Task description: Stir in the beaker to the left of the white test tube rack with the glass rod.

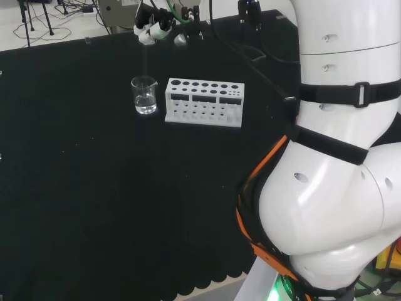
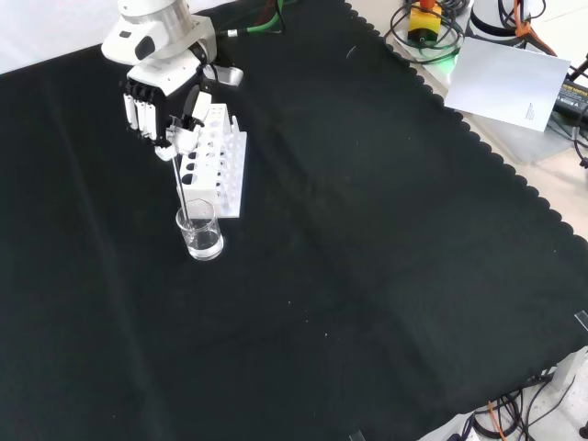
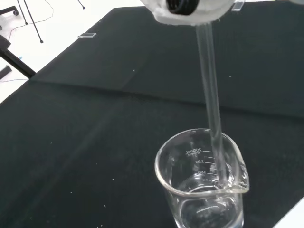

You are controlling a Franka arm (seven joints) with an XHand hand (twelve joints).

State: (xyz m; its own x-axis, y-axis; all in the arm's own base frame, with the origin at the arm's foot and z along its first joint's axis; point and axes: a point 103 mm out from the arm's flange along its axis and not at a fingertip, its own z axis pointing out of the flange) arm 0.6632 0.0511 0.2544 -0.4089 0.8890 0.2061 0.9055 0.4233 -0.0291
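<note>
One glass rod (image 2: 182, 188), pinched in the hand (image 2: 156, 106), hangs down into the beaker (image 2: 201, 232) directly below.

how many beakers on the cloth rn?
1. The beaker stands just left of the white test tube rack in the head view, with the glass rod dipped in it. Other clear ware could go unseen.

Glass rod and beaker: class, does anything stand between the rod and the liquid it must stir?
Nothing visible does. The hand holds the glass rod, which already passes through the beaker's open mouth into the liquid. The white test tube rack stands beside the beaker, clear of the rod.
</note>
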